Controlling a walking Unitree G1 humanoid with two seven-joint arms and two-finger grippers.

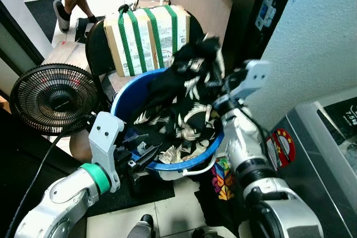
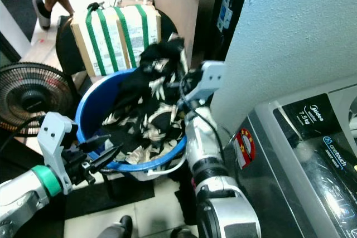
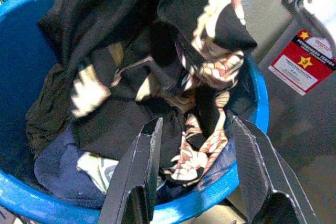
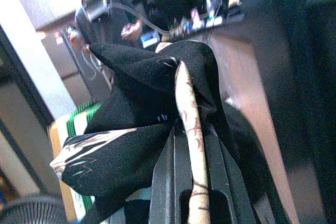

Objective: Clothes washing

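Left eye view first: I've got the right gripper (image 1: 215, 65) up above the blue basin (image 1: 120, 104), and the black floral shirt (image 1: 184, 98) trails down from it into the tub, most of the cloth below the gripper and toward my left arm. The left gripper (image 1: 146, 155) sits low at the basin's near rim, fingers spread, holding nothing. A washing machine (image 1: 326, 137) stands off beyond my right arm, a fan (image 1: 53, 97) beyond my left, a strapped box (image 1: 146, 36) past the basin.

Right eye view, same scene: the shirt hangs from the right gripper as a long drape, so the risk I see is the tail snagging on the rim or dragging other laundry out as I lift.

Left wrist view: the open fingers (image 3: 144, 174) straddle the rim, the shirt's patterned folds just ahead of them, darker clothes underneath.

Right wrist view: fingers closed tight on a bunched fold of the shirt, which sits right at the tips and spills over them. It's a thin pinch, I judge, so it could slip. A person (image 4: 100, 14) stands beyond.
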